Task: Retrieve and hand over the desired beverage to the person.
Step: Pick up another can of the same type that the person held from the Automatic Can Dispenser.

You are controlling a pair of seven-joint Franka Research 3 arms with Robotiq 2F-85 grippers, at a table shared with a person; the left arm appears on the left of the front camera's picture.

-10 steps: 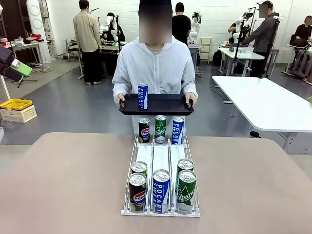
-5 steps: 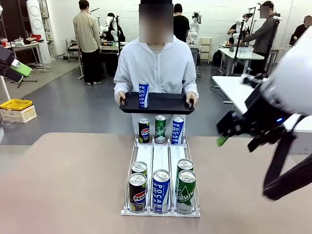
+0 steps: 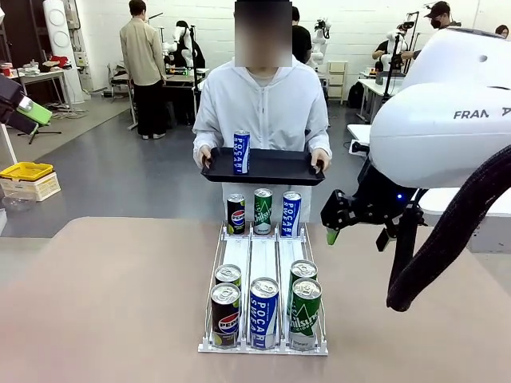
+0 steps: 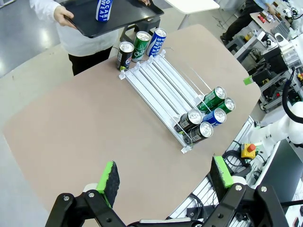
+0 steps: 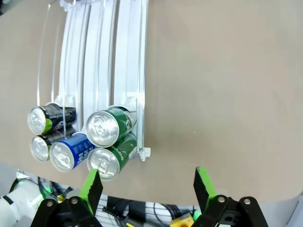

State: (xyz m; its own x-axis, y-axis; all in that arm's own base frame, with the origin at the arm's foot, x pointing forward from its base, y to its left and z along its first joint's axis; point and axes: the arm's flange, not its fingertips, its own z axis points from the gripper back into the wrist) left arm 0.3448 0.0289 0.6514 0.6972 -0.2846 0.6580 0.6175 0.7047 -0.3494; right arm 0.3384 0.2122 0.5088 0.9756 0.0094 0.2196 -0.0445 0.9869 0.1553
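Green-padded left gripper (image 4: pixel 164 172) and right gripper (image 5: pixel 147 183) both gape empty above the table (image 3: pixel 104 303). White rack (image 3: pixel 263 255): five cans (image 3: pixel 264 311) at its near end, three cans (image 3: pixel 263 211) at its far end. Beyond, the person (image 3: pixel 263 104) holds a black tray (image 3: pixel 275 167) bearing one upright Pocari can (image 3: pixel 241 152).
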